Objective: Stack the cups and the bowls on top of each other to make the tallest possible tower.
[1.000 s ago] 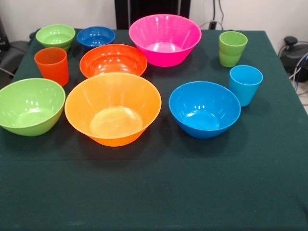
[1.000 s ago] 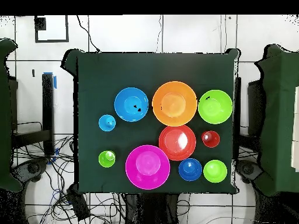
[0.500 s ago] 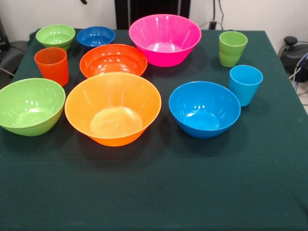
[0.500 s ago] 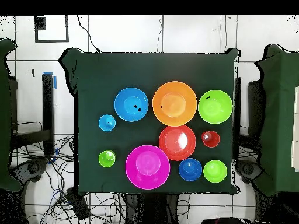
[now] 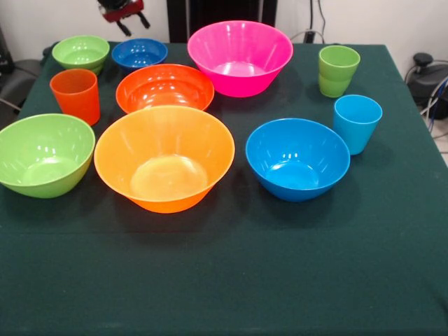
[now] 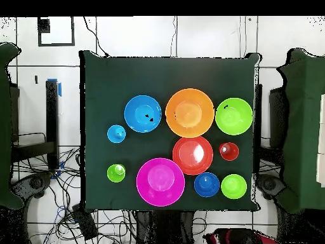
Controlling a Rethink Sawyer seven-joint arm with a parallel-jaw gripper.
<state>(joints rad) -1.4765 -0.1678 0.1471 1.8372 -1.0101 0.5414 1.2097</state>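
The gripper (image 5: 134, 26) is showing at the top edge of the front view, hanging beyond the table's far edge, behind the small dark blue bowl (image 5: 139, 52) and touching nothing; its two dark fingers are standing wide apart, empty. No tower is standing: all bowls and cups are sitting singly and upright on the green table (image 5: 224, 280). The near half of the table is lying bare, while the light blue cup (image 5: 357, 122) is sitting near the side edge

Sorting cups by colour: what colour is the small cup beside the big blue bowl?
Light blue; the small glossy plastic cup shows best in the front view.
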